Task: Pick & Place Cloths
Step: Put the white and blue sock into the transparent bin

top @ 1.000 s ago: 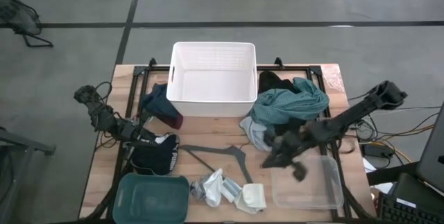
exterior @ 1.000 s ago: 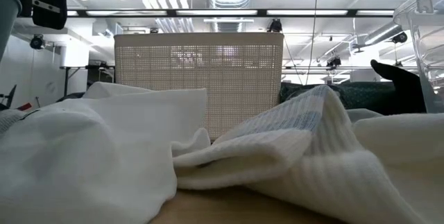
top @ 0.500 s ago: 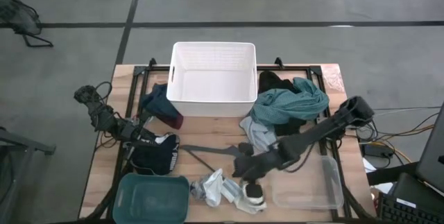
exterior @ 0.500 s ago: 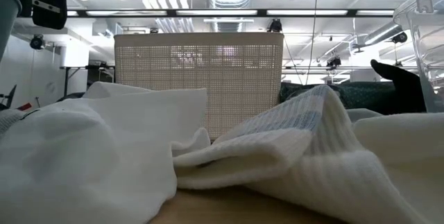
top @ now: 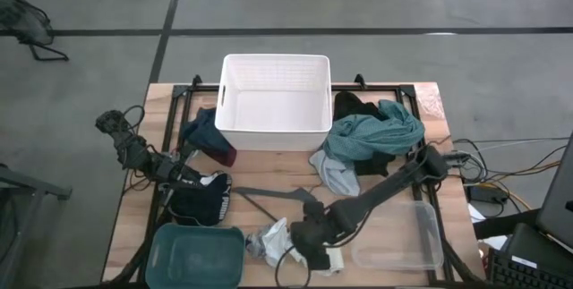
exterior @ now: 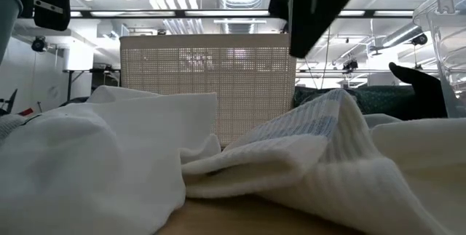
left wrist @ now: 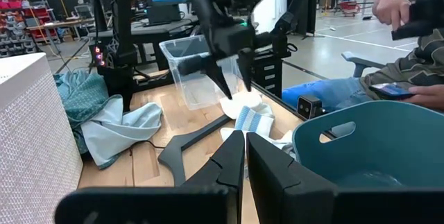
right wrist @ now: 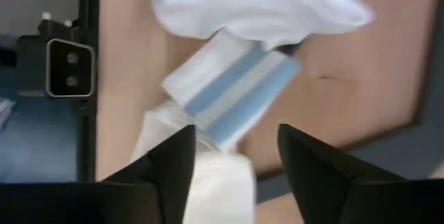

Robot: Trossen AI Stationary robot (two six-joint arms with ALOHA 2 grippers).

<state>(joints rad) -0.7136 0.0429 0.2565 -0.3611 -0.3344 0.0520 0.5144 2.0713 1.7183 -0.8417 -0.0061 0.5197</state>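
Several small white and pale-blue cloths (top: 288,242) are lying bunched at the front edge of the table (top: 269,168), just right of the teal tub (top: 195,255). Right end effector (top: 303,244) is hanging right over them, fingers spread apart, nothing between them. Left end effector (left wrist: 245,156) is sitting behind the tub by the dark navy cloth (top: 202,198), fingers nearly together. Behind the tub, the white basket (top: 275,101) is sitting with the teal cloth (top: 376,134) heaped beside it.

My arms are dark and jointed; my right gripper (right wrist: 232,165) ends in two black, tapered, matte fingers (right wrist: 170,161).
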